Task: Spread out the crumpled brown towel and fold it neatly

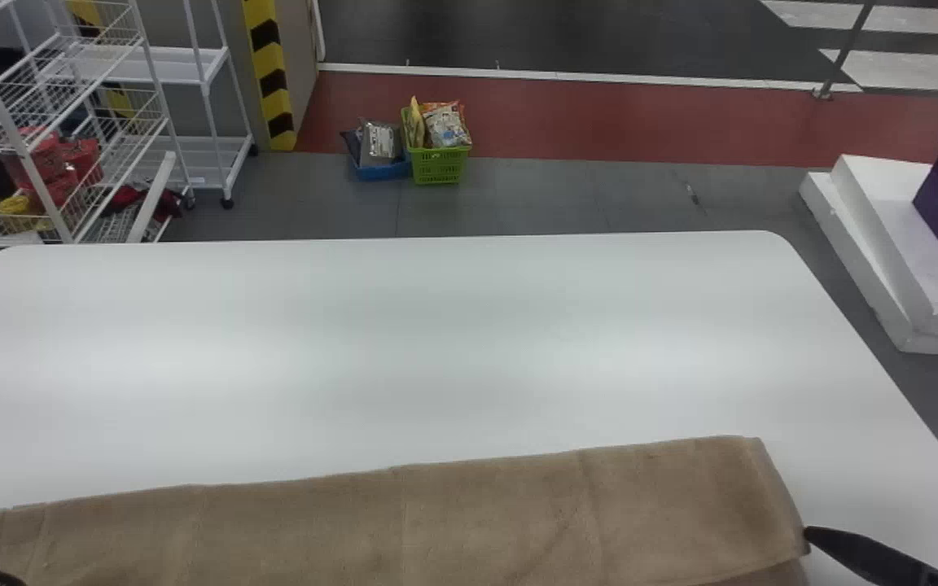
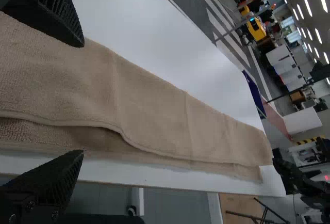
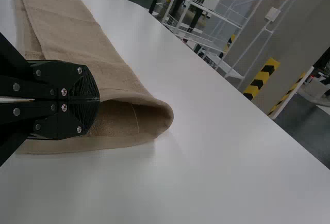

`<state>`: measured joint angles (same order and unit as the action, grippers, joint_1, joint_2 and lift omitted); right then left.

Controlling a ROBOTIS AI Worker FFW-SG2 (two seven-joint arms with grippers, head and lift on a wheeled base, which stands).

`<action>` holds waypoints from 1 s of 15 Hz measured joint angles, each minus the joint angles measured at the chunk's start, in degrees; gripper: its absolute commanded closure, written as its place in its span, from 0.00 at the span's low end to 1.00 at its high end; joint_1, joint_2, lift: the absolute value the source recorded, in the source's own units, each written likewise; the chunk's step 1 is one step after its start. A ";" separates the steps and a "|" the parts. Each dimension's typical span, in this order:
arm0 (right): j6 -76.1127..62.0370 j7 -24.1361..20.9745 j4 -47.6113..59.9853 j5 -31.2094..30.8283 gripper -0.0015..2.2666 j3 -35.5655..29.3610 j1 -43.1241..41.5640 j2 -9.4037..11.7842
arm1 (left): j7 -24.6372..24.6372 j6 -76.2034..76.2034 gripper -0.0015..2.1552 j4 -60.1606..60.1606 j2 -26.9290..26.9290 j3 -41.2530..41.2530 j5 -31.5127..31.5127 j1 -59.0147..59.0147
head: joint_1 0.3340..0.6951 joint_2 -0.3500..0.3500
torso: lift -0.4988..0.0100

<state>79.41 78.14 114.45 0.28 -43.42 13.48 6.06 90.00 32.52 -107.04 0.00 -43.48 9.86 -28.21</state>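
The brown towel (image 1: 396, 525) is laid as a long, layered strip along the near side of a white table (image 1: 404, 342). At its right end, a corner of the upper layer appears to be pinched by the right gripper (image 3: 98, 100), whose fingers are closed together; beside them, the folded end is bowed open. Over the towel's left end, the fingers of the left gripper (image 2: 82, 97) are held apart. Beyond the table, a green basket (image 1: 440, 165) is seen on the floor.

The spreading seems done and a lengthwise fold nearly finished. Next, the pinched corner should be laid square over the lower layer and released, so that the gaping end can be flattened before any crosswise fold.
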 measured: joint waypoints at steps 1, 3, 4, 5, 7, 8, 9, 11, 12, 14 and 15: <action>0.00 0.00 -0.02 -0.13 0.58 -0.06 -0.02 -0.04 | 0.00 -0.08 0.07 -0.12 0.00 0.58 -0.02 -0.19 | 1.00 0.37 | 0.73; 0.00 0.00 -0.08 -0.25 0.58 -0.56 -0.03 -0.18 | -0.19 -0.23 0.10 -0.18 0.00 2.20 -0.56 -0.47 | 1.00 0.33 | 0.73; 0.04 0.00 -0.10 -0.27 0.58 -0.72 -0.03 -0.23 | -0.88 -0.52 0.10 -0.10 0.00 3.14 -1.06 -0.55 | 1.00 0.31 | 0.73; 0.11 0.00 -0.10 -0.27 0.58 -0.77 -0.03 -0.25 | -1.83 -0.72 0.10 0.12 0.00 4.08 -1.36 -0.60 | 1.00 0.29 | 0.73; 0.17 0.00 -0.14 -0.24 0.58 -0.91 -0.03 -0.26 | -2.69 -1.01 0.10 0.36 0.00 5.57 -1.40 -0.62 | 1.00 0.26 | 0.73; 0.17 0.00 -0.30 -0.24 0.58 -1.11 -0.03 -0.26 | -2.75 -1.13 0.14 0.43 0.00 6.40 -0.98 -0.62 | 1.00 0.25 | 0.73; 0.17 0.00 -0.50 -0.20 0.58 -1.33 -0.03 -0.26 | -2.75 -1.25 0.16 0.51 0.00 7.25 -0.06 -0.62 | 1.00 0.23 | 0.73; 0.04 0.00 -0.82 -0.02 0.58 -1.78 -0.03 -0.26 | -2.65 -1.47 0.19 0.80 0.00 8.69 2.14 -0.61 | 1.00 0.18 | 0.73; 0.02 0.00 -0.96 0.05 0.58 -1.95 -0.03 -0.26 | -2.78 -1.53 0.19 1.07 0.00 9.21 2.88 -0.58 | 1.00 0.17 | 0.73; 0.00 0.00 -1.10 0.17 0.58 -2.15 -0.03 -0.26 | -3.52 -1.54 0.19 1.74 0.00 9.68 3.60 -0.26 | 1.00 0.16 | 0.73; 0.00 0.00 -1.11 0.24 0.58 -2.23 -0.03 -0.26 | -3.96 -1.44 0.20 2.18 0.00 9.82 3.78 -0.02 | 1.00 0.16 | 0.73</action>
<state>79.41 78.13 113.34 0.52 -45.65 13.45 5.80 86.04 31.09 -104.86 0.00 -33.66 13.65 -28.24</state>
